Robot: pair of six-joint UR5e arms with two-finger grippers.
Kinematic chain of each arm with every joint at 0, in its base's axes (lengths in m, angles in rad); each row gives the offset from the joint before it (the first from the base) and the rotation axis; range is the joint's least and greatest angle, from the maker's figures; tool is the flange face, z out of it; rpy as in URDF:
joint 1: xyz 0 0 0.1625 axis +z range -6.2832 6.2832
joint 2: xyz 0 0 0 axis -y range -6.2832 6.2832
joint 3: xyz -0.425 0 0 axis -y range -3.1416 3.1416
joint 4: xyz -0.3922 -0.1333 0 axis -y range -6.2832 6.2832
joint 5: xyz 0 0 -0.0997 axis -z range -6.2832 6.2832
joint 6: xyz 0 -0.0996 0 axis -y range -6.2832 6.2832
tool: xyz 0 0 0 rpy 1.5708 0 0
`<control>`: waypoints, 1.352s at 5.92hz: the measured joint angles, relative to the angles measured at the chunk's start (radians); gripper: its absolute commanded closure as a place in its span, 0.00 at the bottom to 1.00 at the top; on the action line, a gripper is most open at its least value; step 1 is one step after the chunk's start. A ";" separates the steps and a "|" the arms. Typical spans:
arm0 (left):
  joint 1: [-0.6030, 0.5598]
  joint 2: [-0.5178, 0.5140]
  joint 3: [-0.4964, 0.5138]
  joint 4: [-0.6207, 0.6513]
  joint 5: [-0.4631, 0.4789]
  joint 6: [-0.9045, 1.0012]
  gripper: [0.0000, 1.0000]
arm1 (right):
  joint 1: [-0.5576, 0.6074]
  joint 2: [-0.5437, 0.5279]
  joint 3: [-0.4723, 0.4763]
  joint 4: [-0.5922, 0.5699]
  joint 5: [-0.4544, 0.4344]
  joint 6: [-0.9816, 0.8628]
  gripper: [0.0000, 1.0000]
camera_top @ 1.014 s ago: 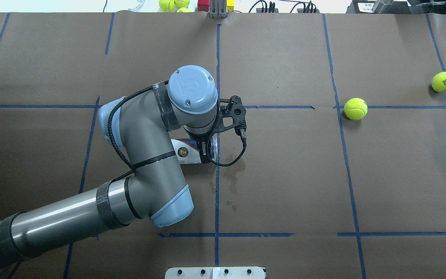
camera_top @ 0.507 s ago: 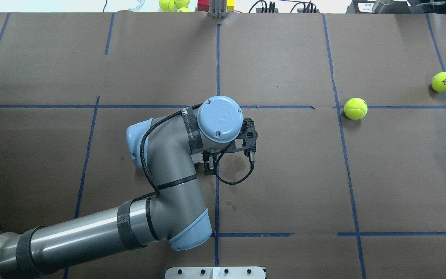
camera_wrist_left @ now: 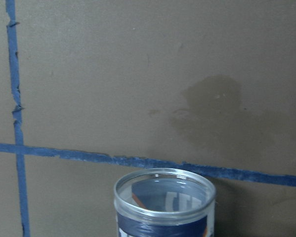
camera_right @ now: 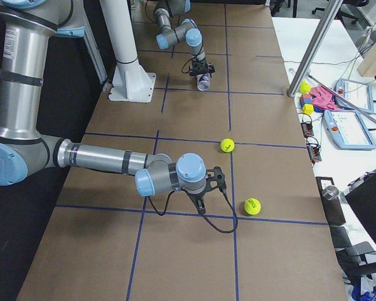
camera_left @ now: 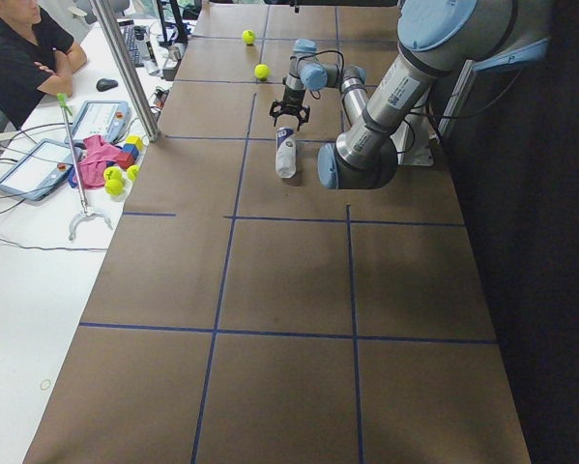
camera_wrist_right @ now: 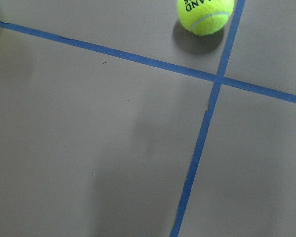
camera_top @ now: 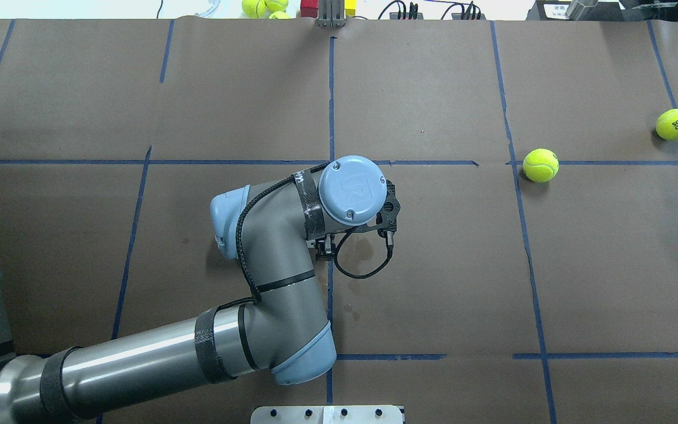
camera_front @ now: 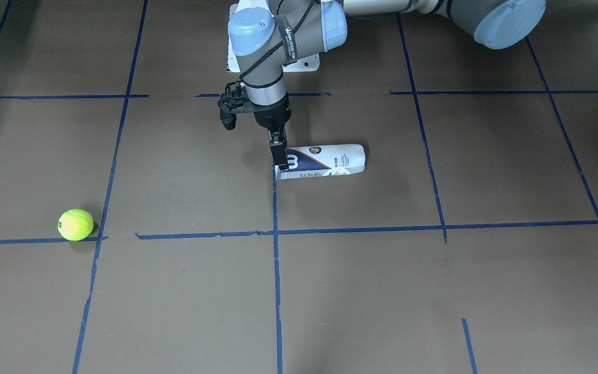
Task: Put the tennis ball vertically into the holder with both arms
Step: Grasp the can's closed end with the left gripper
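The holder (camera_front: 325,161), a clear can with a navy and white label, lies on its side. Its open mouth (camera_wrist_left: 165,197) points to my right. The arm hides it in the overhead view. My left gripper (camera_front: 279,156) points down at the mouth end. Its fingers (camera_top: 322,252) show as one dark bar, but they are open. Two tennis balls (camera_top: 540,165) (camera_top: 675,124) lie far right. My right gripper (camera_right: 200,207) hangs over the paper beside the lettered ball (camera_right: 252,205), which also shows in the right wrist view (camera_wrist_right: 205,15). I cannot tell its state.
The table is covered in brown paper with blue tape lines (camera_top: 330,88). A dark stain (camera_top: 364,252) lies by the can's mouth. The white pedestal (camera_right: 131,81) stands at my side. More balls and blocks (camera_top: 263,7) sit past the far edge. An operator (camera_left: 18,48) sits at the side.
My left wrist has swung right, towards my base and lower, while the fingers stayed near the can's mouth. The arm now covers the can from overhead. The balls have not moved.
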 measured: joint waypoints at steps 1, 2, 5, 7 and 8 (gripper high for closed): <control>0.008 0.003 0.011 -0.003 0.010 -0.004 0.00 | 0.000 -0.002 -0.001 -0.001 0.009 0.000 0.00; 0.016 0.007 0.017 -0.008 0.015 -0.008 0.00 | 0.000 -0.004 -0.001 -0.001 0.019 0.000 0.00; 0.020 0.010 0.024 -0.023 0.027 -0.007 0.00 | 0.000 -0.008 -0.001 0.000 0.025 0.000 0.00; 0.021 0.014 0.039 -0.051 0.057 -0.006 0.00 | 0.000 -0.008 -0.001 0.000 0.025 0.000 0.00; 0.021 0.028 0.044 -0.076 0.062 -0.009 0.00 | 0.000 -0.008 -0.001 0.000 0.026 0.001 0.00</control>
